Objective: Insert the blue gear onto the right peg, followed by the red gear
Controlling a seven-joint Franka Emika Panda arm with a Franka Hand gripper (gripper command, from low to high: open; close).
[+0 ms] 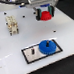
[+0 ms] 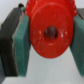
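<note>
The red gear [image 1: 44, 15] hangs above the white table toward the back, held between the fingers of my gripper [image 1: 43, 14], which is shut on it. In the wrist view the red gear [image 2: 50, 31] fills the middle, dark centre hole facing the camera, with a teal finger pad [image 2: 22, 45] pressed on either side. The blue gear [image 1: 47, 46] lies flat on the grey black-bordered plate [image 1: 31, 56], on the side toward the exterior view's right. The right peg sticks up through the blue gear. A twin thin pin [image 1: 33, 50] stands bare on the plate.
A small beige and dark block [image 1: 12, 25] stands on the white table [image 1: 64, 32] toward the exterior view's left. The table's front edge runs close to the plate, with dark floor beyond it.
</note>
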